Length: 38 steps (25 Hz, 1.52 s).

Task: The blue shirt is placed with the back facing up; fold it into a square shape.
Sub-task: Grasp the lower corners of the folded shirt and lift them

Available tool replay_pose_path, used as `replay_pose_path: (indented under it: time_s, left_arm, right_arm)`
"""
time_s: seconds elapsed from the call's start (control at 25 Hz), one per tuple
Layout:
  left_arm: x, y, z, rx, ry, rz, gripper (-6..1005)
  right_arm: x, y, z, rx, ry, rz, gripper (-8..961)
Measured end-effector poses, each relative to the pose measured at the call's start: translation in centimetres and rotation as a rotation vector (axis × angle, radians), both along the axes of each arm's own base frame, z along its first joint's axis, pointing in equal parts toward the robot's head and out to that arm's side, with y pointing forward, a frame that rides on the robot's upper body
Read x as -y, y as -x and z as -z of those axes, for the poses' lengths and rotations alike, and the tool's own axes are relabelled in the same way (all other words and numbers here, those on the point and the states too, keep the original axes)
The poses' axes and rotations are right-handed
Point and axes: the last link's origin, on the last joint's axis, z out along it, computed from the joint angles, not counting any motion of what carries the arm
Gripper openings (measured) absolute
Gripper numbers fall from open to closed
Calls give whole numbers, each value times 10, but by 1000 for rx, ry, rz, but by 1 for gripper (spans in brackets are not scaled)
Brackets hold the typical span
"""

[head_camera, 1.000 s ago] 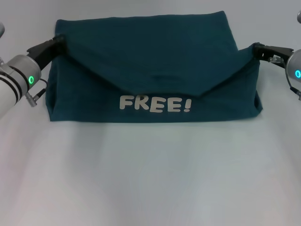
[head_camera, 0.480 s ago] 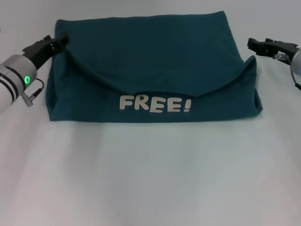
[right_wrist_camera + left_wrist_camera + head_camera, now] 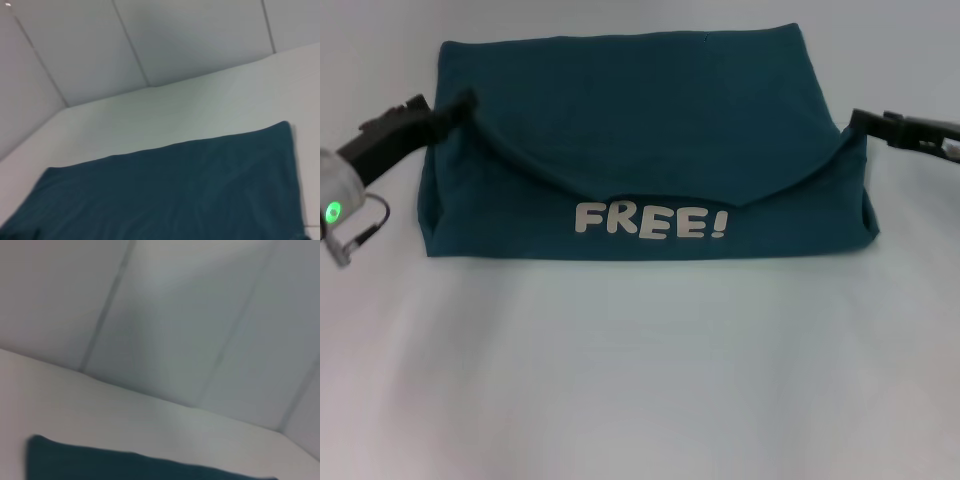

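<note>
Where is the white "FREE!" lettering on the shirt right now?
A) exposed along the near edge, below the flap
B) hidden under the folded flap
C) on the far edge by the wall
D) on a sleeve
A: the "FREE!" lettering shows on the blue shirt below the V-shaped flap, near its front edge.

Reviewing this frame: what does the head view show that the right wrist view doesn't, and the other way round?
Only the head view shows the white FREE! lettering on the folded blue shirt, the left gripper at the shirt's left edge and the right gripper at its right edge. The right wrist view, unlike the head view, shows the panelled wall behind the table. Both show the plain teal fabric of the shirt lying on the white table.
</note>
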Motion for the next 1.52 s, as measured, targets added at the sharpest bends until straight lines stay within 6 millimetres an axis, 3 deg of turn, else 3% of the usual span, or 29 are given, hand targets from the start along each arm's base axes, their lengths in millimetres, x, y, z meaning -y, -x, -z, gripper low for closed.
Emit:
replay_pose_path:
  time_s: [0.2, 0.64, 1.08, 1.52]
  left_arm:
    - [27, 6, 2, -19, 40, 51, 813]
    - [46, 27, 21, -208, 195, 40, 827]
    - [52, 58, 15, -357, 198, -71, 828]
    - [50, 64, 19, -448, 222, -92, 827]
  right_arm:
    - [23, -7, -7, -76, 69, -19, 568]
    - [38, -15, -26, -179, 141, 19, 567]
    - [37, -17, -24, -199, 136, 48, 567]
    - [40, -20, -22, -207, 129, 64, 566]
